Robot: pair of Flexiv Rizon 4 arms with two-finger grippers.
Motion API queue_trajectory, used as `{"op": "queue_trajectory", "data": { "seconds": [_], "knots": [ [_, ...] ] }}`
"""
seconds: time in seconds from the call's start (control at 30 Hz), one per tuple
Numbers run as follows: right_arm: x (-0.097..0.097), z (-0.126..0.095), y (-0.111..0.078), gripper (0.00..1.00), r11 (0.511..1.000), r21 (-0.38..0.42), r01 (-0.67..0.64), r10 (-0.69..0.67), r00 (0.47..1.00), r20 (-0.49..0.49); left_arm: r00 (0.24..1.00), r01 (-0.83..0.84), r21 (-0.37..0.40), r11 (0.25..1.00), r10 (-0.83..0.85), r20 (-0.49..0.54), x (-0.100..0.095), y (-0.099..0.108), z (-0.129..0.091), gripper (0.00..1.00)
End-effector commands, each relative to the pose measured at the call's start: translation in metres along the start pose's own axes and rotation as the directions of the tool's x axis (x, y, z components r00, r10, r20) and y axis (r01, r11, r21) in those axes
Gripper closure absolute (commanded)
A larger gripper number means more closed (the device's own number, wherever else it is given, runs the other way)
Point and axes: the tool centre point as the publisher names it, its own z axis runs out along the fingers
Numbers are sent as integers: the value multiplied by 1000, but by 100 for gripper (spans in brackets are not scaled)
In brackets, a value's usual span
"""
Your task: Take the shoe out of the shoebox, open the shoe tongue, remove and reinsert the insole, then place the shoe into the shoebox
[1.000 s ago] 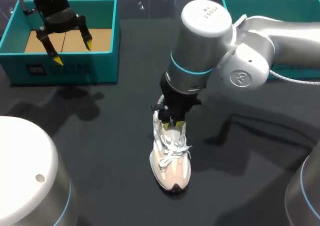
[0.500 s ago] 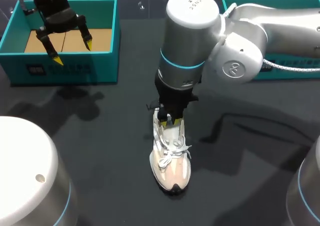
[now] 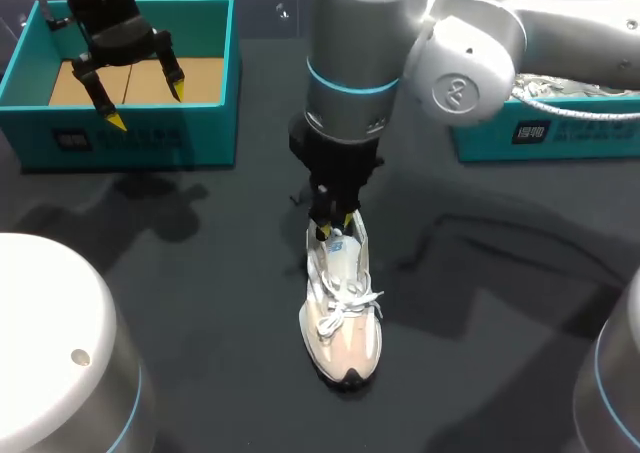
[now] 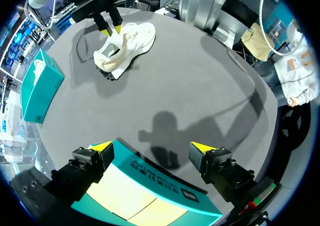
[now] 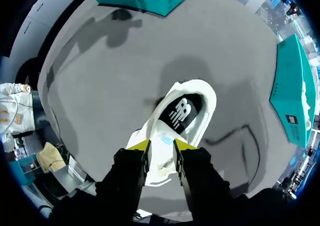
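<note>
Head view, with both wrist views: shoe out of box, tongue released

Item 1. Left gripper (image 3: pixel 147 107). Jaws spread wide, nothing between them. It hangs above the shoebox.

Item 2. Shoebox (image 3: pixel 150 138). Teal walls, bare cardboard floor. It lies directly under the left jaws, and no shoe shows inside it.

Item 3. Shoe (image 3: pixel 342 333). Pale, with white laces. It stands upright on the table (image 3: pixel 200 273), well apart from the left jaws and right under the right ones, toe pointing away from them.

Item 4. Tongue (image 5: pixel 162 137). White with a small blue tag. It stands up out of the laces below the right jaws.

Item 5. Insole (image 5: pixel 177 111). Dark, and seen down in the heel opening just ahead of the right jaws. It looks seated in place.

Item 6. Right gripper (image 3: pixel 335 225). Jaws are drawn close together and appear to have let go of the tongue. It points straight down over the shoe's mouth.

Item 7. Second box (image 3: pixel 545 133). Teal, well off to the far side of the right jaws.

Progress, as judged: the removal from the box is done and opening the tongue is the step in hand. Pulling out the insole, refitting it and returning the shoe to the shoebox remain. That makes the task perhaps a third complete.
</note>
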Motion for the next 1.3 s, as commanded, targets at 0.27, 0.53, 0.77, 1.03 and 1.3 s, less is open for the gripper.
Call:
{"op": "queue_trajectory", "data": {
  "seconds": [0.27,0.53,0.77,1.03,1.3],
  "knots": [
    [-7,-18,8,0,714,60,698,-697,716,-38,1000,-1,-1,1000,1,-2,0,0,-1,0],
    [-1,-19,24,0,649,96,754,-758,653,-2,1000,-1,-1,1000,1,-2,0,0,-1,0],
    [-13,-26,37,0,574,111,812,-819,568,83,1000,-1,-1,1000,1,-2,0,0,-1,0],
    [-33,-9,56,0,526,115,843,-850,517,96,1000,-1,-1,1000,1,-2,0,0,-1,0],
    [-51,12,64,0,541,74,838,-840,536,81,1000,-1,-1,1000,1,-2,0,0,-1,0]
  ]
}}
